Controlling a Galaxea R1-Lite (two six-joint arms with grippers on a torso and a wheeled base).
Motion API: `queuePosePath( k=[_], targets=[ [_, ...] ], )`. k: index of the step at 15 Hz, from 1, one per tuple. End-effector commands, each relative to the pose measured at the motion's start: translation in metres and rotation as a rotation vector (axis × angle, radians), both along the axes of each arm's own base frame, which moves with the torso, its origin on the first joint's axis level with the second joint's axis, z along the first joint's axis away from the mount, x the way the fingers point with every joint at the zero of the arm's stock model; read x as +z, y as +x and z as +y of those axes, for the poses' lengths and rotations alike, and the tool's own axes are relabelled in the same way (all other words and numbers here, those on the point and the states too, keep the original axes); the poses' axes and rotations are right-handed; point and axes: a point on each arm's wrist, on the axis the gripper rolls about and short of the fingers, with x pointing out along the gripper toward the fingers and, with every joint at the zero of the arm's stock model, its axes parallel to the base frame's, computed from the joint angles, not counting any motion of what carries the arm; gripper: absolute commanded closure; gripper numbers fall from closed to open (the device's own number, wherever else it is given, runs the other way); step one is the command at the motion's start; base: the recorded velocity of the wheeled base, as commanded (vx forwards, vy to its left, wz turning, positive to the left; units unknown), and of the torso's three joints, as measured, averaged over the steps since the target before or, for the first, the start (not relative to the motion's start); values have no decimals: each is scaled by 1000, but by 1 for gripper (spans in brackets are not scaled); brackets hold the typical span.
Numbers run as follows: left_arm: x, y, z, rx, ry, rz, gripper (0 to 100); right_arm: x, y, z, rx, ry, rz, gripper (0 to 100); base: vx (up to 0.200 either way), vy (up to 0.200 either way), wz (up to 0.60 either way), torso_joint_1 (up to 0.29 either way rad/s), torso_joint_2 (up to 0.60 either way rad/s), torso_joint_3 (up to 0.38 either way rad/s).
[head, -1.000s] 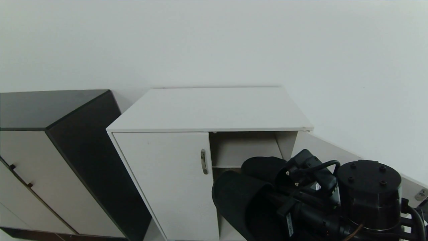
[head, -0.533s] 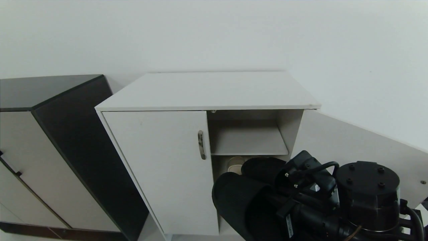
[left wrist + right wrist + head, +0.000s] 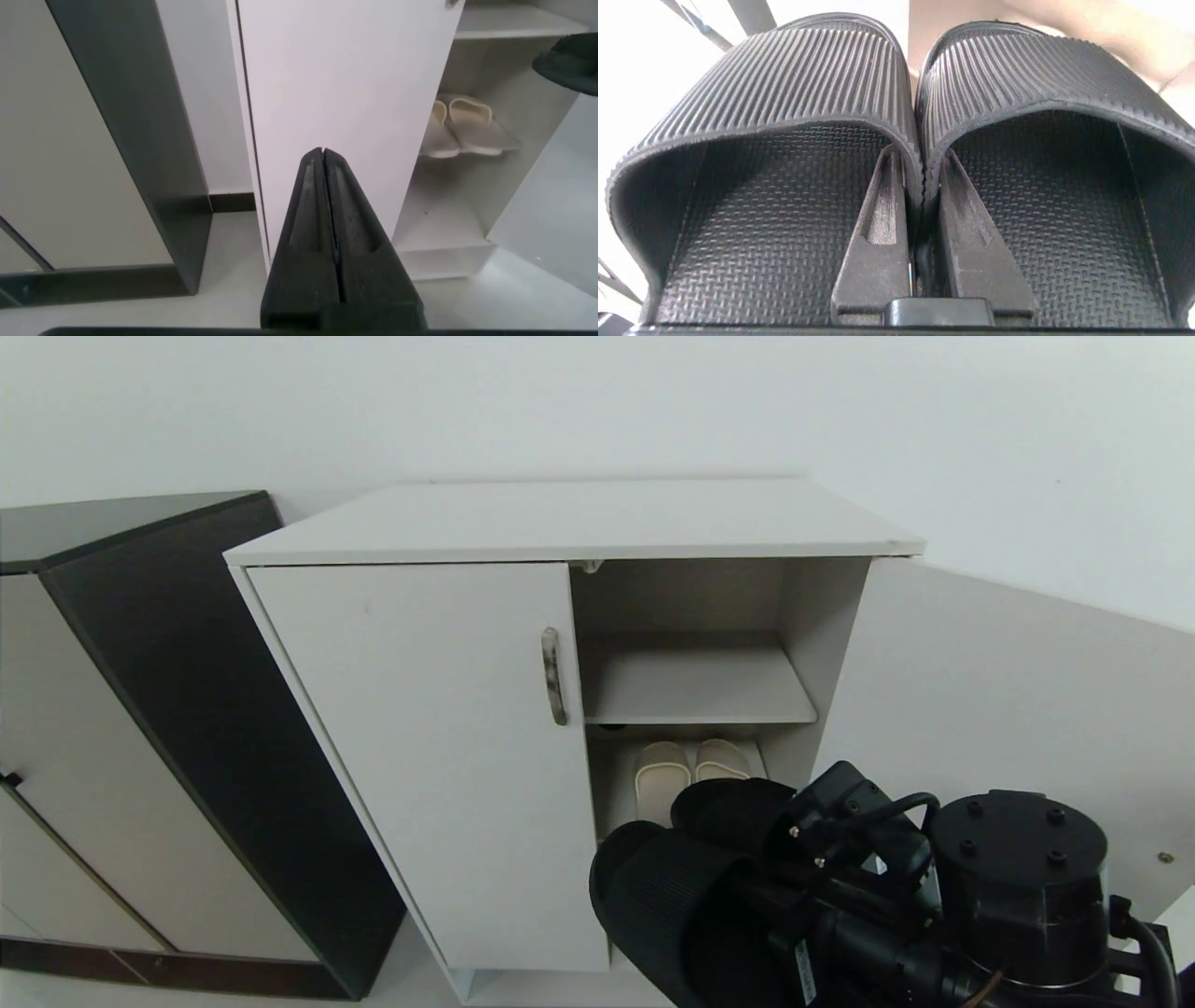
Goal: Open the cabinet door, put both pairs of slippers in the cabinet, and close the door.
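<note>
Right gripper [image 3: 920, 161] clamps the black slippers [image 3: 775, 121] by their inner walls, near the open cabinet [image 3: 579, 523] holding beige slippers [image 3: 691, 770]; left gripper [image 3: 322, 157] is pressed together.

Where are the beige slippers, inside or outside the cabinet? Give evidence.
Inside: the beige slippers lie side by side within the open cabinet.
</note>
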Motion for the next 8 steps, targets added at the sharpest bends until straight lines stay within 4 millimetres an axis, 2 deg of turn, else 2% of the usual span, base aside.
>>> queuePosePath(
  k=[1,5,8],
  targets=[
    [0,0,0,1,0,1,100,-1,0,1,0,-3,3,100,0,0,0,-76,452,378],
    [0,0,0,1,-1,-1,100,-3,1,1,0,-8,7,100,0,0,0,-29,422,379],
    [0,0,0,1,-1,-1,100,-5,2,2,-4,-15,10,100,0,0,0,-1,136,128]
  ],
)
